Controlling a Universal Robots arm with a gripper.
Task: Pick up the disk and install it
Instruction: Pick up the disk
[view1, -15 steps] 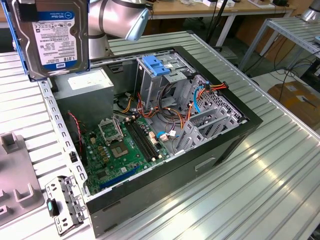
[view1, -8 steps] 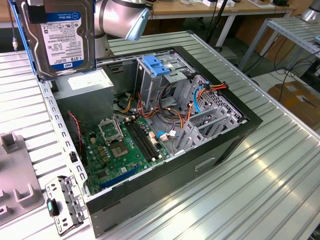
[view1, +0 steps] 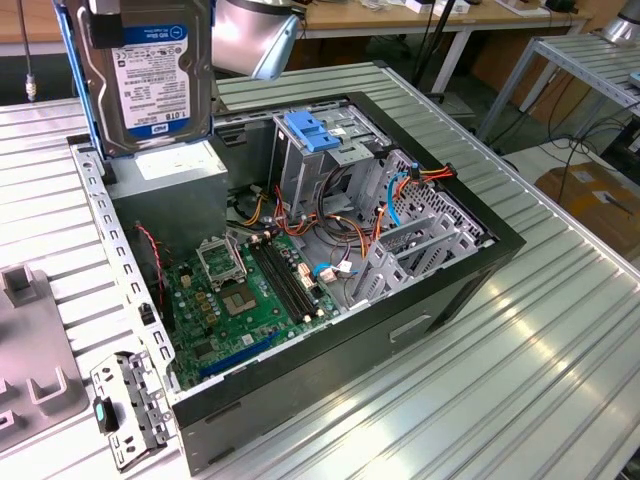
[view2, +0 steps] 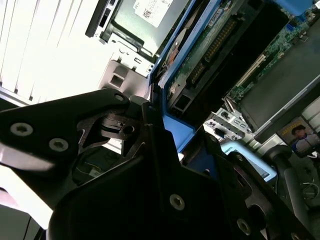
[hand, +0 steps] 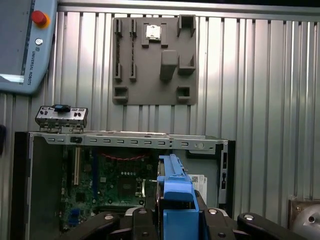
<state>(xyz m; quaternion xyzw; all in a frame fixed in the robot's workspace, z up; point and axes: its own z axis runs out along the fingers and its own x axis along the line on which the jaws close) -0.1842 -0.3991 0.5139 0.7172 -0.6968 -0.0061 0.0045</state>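
Disk (view1: 150, 75) sits clamped in the gripper (hand: 177, 216) above the computer case (view1: 300, 390).

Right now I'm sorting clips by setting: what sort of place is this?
Likely a robotics lab: an open computer case on a ribbed metal table, workbenches behind, the hand holding the disk.

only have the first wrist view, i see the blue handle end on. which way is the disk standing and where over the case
Observer: In the exterior view the disk stands upright, label facing that camera, over the grey box in a corner of the case.
Operator: where is the drive cage
Observer: The grey cage, with a blue bracket on top, stands toward the exterior view's right of the disk.
Operator: any cables near it
Observer: Orange and red cables run beside the cage, on the side away from the disk.
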